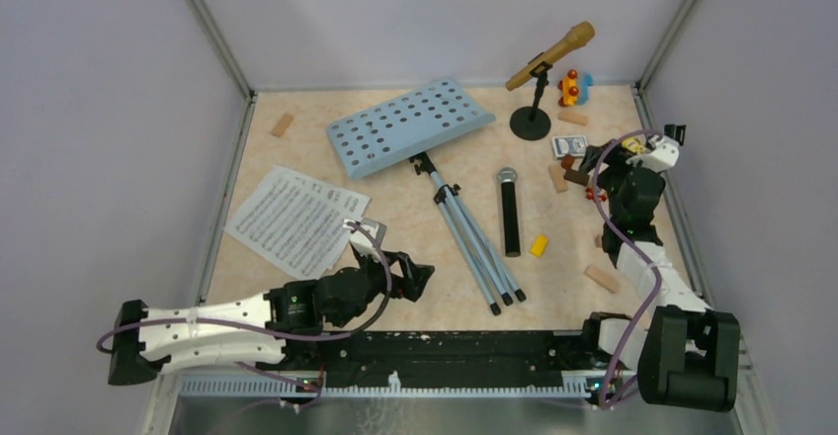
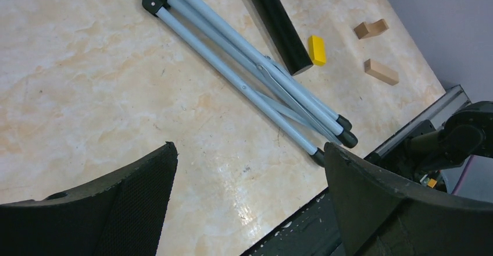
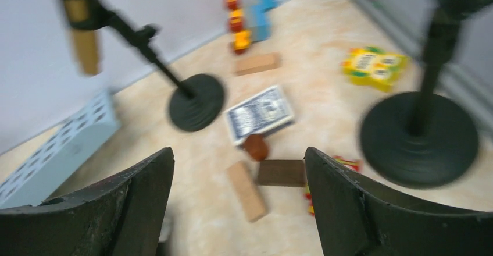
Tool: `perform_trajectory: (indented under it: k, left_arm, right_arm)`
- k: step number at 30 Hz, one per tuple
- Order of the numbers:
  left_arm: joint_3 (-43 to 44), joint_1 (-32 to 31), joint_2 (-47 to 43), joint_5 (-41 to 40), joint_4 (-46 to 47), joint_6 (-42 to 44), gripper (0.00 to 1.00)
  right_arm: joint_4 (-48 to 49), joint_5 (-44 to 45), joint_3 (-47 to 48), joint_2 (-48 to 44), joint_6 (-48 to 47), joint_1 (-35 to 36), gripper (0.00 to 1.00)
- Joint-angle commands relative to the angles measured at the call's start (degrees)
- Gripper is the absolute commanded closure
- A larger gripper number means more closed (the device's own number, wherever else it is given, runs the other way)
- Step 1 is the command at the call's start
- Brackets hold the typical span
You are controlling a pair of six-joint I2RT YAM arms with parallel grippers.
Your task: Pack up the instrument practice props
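Both jaws spread, empty
left gripper (image 2: 250, 154) beside the tripod legs (image 2: 244, 58) near the front edge of the table (image 2: 87, 64); right gripper (image 3: 238, 157) faces two mic holders (image 3: 196, 102), blocks (image 3: 247, 191) crowding between

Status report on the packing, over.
Left gripper, right gripper open, empty. Stand, sheets, black mic lying loose; gold mic on holder. Blocks, card box clutter the right side.

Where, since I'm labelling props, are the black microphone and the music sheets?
black microphone (image 1: 510, 219), top external view, middle of its black handle.
music sheets (image 1: 294, 219), top external view, centre of the printed page.
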Motion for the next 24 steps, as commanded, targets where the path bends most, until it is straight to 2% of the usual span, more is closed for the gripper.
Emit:
perform_trajectory:
  k: [1, 4, 8, 13, 18, 24]
  left_arm:
    - [2.62, -0.17, 0.97, -1.72, -2.66, -3.88, 0.01]
    - [2.22, -0.13, 2.12, -0.52, -0.75, -3.29, 0.01]
    - [1.46, -0.13, 4.61, 1.08, 1.48, -3.55, 0.01]
    - [0.31, -0.15, 7.55, 2.82, 4.42, -3.97, 0.01]
    - [0.43, -0.14, 8.71, 3.13, 6.34, -3.75, 0.01]
    - [-1.83, -0.13, 4.67, 1.48, 8.20, 0.44, 0.01]
  right_arm:
    - [10.80, -25.53, 1.53, 2.24, 1.82, -0.32, 0.19]
    - [16.96, -30.68, 4.29, 7.18, 2.22, -0.01, 0.20]
    - [26.81, -30.29, 7.95, 16.92, 0.81, 1.35, 0.20]
    - [32.34, -27.72, 18.67, 30.67, -10.90, 5.53, 0.21]
    - [41.41, -28.08, 28.43, 44.27, -14.77, 6.22, 0.23]
    - [38.07, -29.42, 38.61, 54.84, -20.35, 6.22, 0.26]
